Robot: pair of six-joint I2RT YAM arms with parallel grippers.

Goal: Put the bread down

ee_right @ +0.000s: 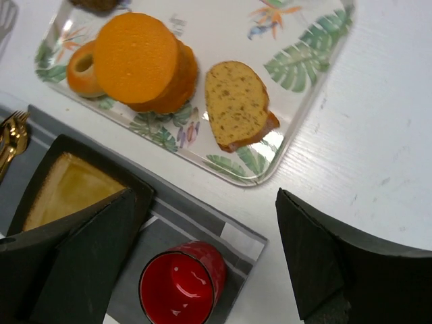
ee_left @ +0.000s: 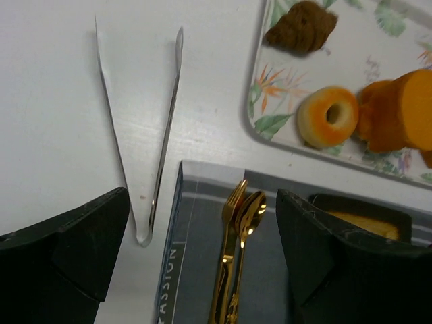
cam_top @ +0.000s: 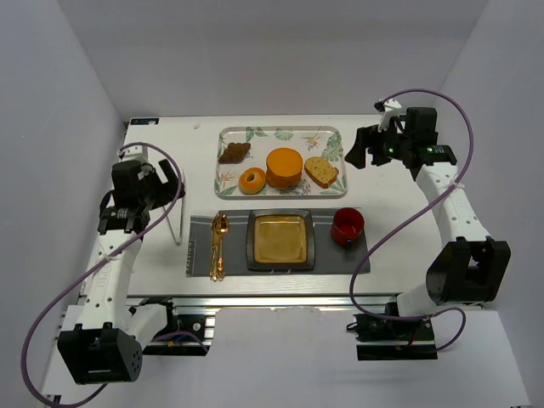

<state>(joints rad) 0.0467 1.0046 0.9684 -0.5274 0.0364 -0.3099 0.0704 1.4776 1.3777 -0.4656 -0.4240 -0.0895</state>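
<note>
Bread (cam_top: 234,153), dark brown, lumpy, elongated, on rounded leaf-printed tray (cam_top: 260,139)

Top view: bright, even, diffuse light from above. White walls (cam_top: 51,127) grey off mildly toward 10 and 2 o'clock. Shadows on the counter (cam_top: 391,183) soft and short. Frame sharp; walls lean outward, wide-angle distortion at the edges.

Left wrist view: soft focus overall, slight haze. Left tool (ee_left: 202,199) fingers at 7 and 5 o'clock near-black, no surface detail. Glare spots on gold spoon (ee_left: 251,208). Orange cylinder (ee_left: 405,111) at 3 o'clock oversaturated, edges smeared.

Right wrist view: sharper; crumb speckle on bread slice (ee_right: 236,101) resolved. Specular highlights inside red cup (ee_right: 177,287) at 6 o'clock. Right tool (ee_right: 206,199) fingers dark, blurred.
</note>
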